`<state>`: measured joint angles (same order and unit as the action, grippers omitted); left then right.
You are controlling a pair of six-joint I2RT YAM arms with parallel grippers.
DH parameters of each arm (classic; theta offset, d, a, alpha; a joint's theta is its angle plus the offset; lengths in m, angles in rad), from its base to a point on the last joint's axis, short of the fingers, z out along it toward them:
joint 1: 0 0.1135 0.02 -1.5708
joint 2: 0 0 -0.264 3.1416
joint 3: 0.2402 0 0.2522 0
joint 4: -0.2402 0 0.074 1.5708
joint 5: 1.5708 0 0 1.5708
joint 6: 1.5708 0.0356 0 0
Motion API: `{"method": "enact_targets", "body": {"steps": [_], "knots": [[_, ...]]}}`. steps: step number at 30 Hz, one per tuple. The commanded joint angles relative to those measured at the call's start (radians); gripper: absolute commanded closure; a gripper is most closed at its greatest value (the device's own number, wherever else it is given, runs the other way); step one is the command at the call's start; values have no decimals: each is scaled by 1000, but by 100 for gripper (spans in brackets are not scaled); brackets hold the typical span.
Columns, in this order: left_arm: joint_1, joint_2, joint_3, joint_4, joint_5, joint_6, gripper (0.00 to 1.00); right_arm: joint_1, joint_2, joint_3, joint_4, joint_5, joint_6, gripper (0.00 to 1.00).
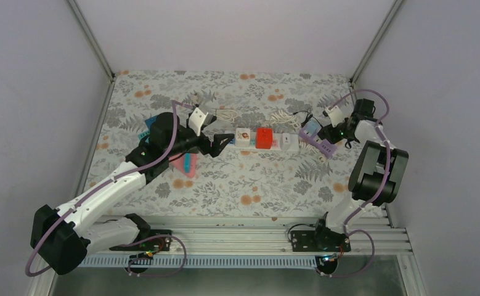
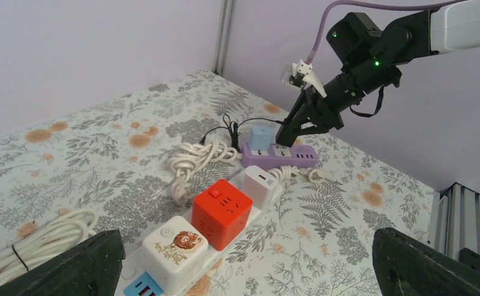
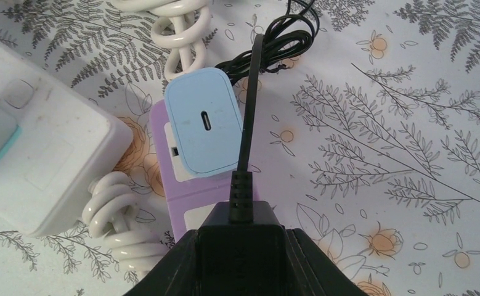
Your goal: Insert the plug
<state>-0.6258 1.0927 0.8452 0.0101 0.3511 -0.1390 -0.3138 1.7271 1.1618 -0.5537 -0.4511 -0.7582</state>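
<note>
Holding: right gripper (image 2: 296, 127) clenched on black plug (image 3: 241, 213), over purple power strip (image 3: 188, 206) for alignment
Idle: left gripper (image 1: 223, 142) released, near white power strip (image 1: 291, 143)

Blue charger (image 3: 203, 120) and white cord coils (image 3: 111, 209) crowd the purple strip (image 3: 182, 191).

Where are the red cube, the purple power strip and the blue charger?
red cube (image 2: 222, 202): left wrist view, top face.
purple power strip (image 2: 299, 154): left wrist view, top face.
blue charger (image 3: 204, 123): right wrist view, top face.

black plug (image 3: 242, 213) prongs: hidden between right fingers (image 3: 175, 271) | purple strip (image 3: 180, 191) sockets: partly covered
</note>
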Motion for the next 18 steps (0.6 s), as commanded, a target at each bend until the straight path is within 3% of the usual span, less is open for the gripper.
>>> {"method": "enact_targets", "body": {"steps": [1, 18], "knots": [[-5, -19, -12, 16, -1, 13, 0, 38, 27, -44, -95, -63, -40, 97], [-5, -10, -15, 16, -14, 19, 0, 64, 55, -68, -17, -49, -113, 93]]}}
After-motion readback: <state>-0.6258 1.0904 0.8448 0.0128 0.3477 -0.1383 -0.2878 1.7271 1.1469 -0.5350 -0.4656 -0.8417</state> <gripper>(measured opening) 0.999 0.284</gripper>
